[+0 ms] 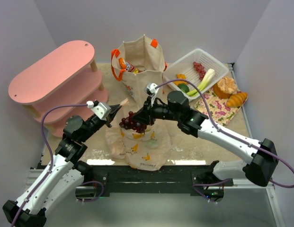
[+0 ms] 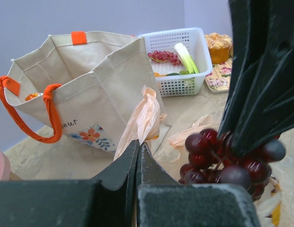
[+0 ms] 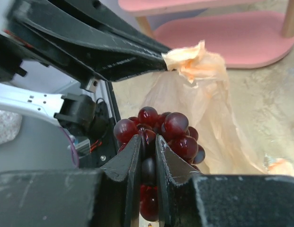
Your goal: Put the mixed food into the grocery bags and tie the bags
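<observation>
Top: left gripper [image 1: 117, 107] pinched shut on corner of plastic bag [image 1: 137, 146], corner held raised. Right gripper [image 1: 142, 117] holds grapes [image 1: 132, 123] over bag's upper end. Tote [image 1: 142, 66] upright behind, basket [image 1: 199, 68] to its right.
Left wrist: fingers closed, bag film between tips.
Right wrist: fingers narrow, clamped on grapes.

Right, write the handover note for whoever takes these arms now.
Left gripper: jaws shut on the plastic bag rim, lifting it.
Right gripper: jaws shut on the grapes, held beside the raised rim, not yet inside.
Done: snack packets sit in the tote.
Left: leek and green vegetable in the basket, bread on the mat; neither bag tied.
</observation>
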{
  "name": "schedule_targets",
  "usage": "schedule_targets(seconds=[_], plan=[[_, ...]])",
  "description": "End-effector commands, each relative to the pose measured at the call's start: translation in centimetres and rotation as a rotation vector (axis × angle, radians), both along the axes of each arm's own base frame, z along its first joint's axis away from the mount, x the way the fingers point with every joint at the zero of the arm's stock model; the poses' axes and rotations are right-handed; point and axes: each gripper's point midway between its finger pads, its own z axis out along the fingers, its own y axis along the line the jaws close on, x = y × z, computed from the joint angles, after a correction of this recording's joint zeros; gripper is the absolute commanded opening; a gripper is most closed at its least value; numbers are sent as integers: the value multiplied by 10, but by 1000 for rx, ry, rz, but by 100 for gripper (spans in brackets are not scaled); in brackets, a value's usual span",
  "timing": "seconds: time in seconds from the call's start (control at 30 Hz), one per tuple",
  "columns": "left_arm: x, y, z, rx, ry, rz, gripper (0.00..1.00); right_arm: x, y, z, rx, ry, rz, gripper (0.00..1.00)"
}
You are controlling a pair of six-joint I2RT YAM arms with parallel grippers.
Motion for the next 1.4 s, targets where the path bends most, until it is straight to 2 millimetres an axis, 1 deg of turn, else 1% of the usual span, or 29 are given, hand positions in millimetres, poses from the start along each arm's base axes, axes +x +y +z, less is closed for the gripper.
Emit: schedule_targets(seconds=[0.0, 0.03, 0.1, 0.13, 0.17, 0.2, 0.33, 0.37, 0.43, 0.47, 0.53, 0.57, 0.67, 0.7, 0.77, 0.83, 0.87, 0.9, 0.97, 1.0, 1.03, 1.1, 1.13, 1.17, 1.23, 1.27, 1.3, 1.33, 1.37], plan=[[-3, -2, 14, -19, -53, -16, 0, 5, 18, 14, 63, -25, 25, 0], [-3, -2, 14, -18, -55, -16, 0, 8, 22, 4, 47, -10, 22, 0], [-4, -3, 15, -19, -58, -22, 0, 15, 25, -3, 38, -6, -4, 0], [-4, -3, 15, -18, -57, -22, 0, 19, 27, -13, 20, 5, -20, 0], [-4, -3, 15, -17, -58, -23, 0, 27, 26, -19, 9, 10, -64, 0], [-4, -2, 15, -17, -58, -20, 0, 30, 25, -25, -8, 20, -84, 0], [-5, -1, 17, -22, -63, -17, 0, 37, 22, -52, -52, 68, -141, 0], [-5, -2, 16, -21, -62, -20, 0, 39, 19, -55, -55, 81, -162, 0], [-5, -1, 17, -21, -67, -15, 0, 53, 7, -66, -101, 90, -273, 0], [-5, -1, 17, -22, -65, -14, 0, 54, -2, -75, -147, 109, -314, 0], [-5, -1, 18, -23, -67, -14, 0, 67, -16, -80, -183, 107, -419, 0], [-5, -1, 17, -22, -66, -15, 0, 67, -22, -85, -209, 113, -443, 0], [-5, -2, 17, -21, -66, -21, 0, 73, -25, -87, -220, 113, -476, 0], [-5, -3, 17, -21, -64, -25, 0, 70, -25, -97, -252, 135, -464, 0], [-5, -3, 16, -21, -62, -25, 0, 65, -18, -99, -249, 143, -422, 0], [-5, -2, 17, -23, -63, -22, 0, 55, -9, -102, -243, 154, -350, 0], [-5, -3, 17, -22, -64, -23, 0, 46, -3, -102, -240, 162, -301, 0], [-5, -3, 16, -21, -60, -23, 0, 42, 0, -101, -239, 159, -278, 4], [-4, -3, 16, -21, -58, -23, 0, 35, 5, -96, -241, 141, -242, 30], [-4, -3, 15, -19, -58, -23, 0, 30, 7, -95, -241, 140, -223, 41], [-4, -3, 15, -20, -57, -25, 0, 28, 6, -86, -228, 127, -216, 58], [-4, -3, 14, -17, -54, -23, 0, 28, 1, -76, -221, 109, -224, 71], [-4, -3, 14, -17, -55, -22, 0, 27, -3, -62, -203, 83, -228, 74], [-3, -3, 14, -17, -54, -22, 0, 25, -8, -58, -213, 74, -233, 75], [-3, -3, 14, -17, -54, -22, 0, 34, -18, -40, -211, 33, -295, 78], [-3, -3, 14, -17, -54, -20, 0, 37, -31, -34, -237, 21, -344, 79], [-3, -3, 13, -16, -53, -20, 0, 48, -43, -22, -246, -6, -422, 79], [-3, -3, 13, -15, -53, -19, 0, 58, -56, -16, -258, -23, -467, 79], [-3, -2, 13, -15, -53, -17, 0, 61, -69, -13, -273, -24, -496, 78]])
